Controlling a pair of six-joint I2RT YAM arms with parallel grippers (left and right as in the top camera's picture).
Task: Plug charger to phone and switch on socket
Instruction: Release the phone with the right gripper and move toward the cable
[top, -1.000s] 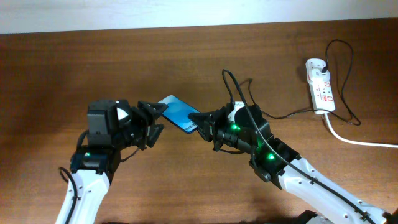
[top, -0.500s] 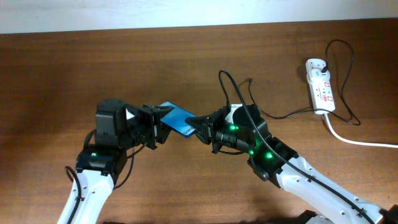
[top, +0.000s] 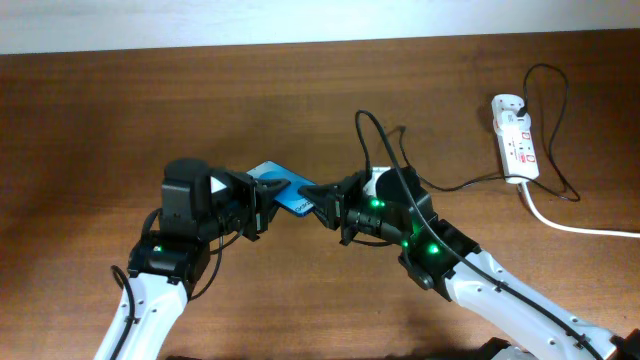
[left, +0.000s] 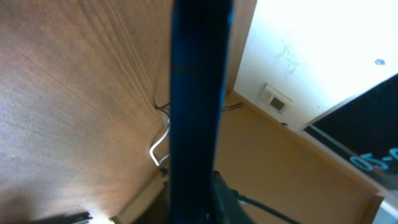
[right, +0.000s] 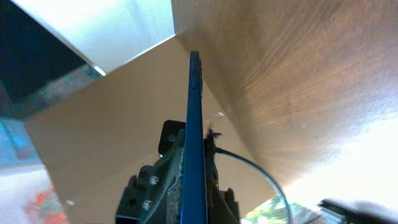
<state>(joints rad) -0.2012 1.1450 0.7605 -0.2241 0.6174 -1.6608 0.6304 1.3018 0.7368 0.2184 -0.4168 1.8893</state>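
Note:
The phone (top: 280, 184), blue screen up, is lifted off the table at a tilt between my two grippers. My right gripper (top: 322, 206) is shut on its right end; in the right wrist view the phone's blue edge (right: 194, 118) runs straight up from between the fingers (right: 163, 180). My left gripper (top: 257, 206) is closing on the phone's left end, and the dark phone edge (left: 196, 93) fills the middle of its view. The charger's black cable (top: 470, 182) runs from the socket (top: 515, 140) to behind my right gripper. Its plug tip is hidden.
The socket's thick white cord (top: 575, 224) trails off to the right edge. A black cable loop (top: 372, 140) arches above the right wrist. Bare wooden table (top: 150, 110) lies to the left and behind.
My left gripper has moved right to the phone's left end and is closing on it. The right gripper has kept its hold, and the phone has barely shifted.

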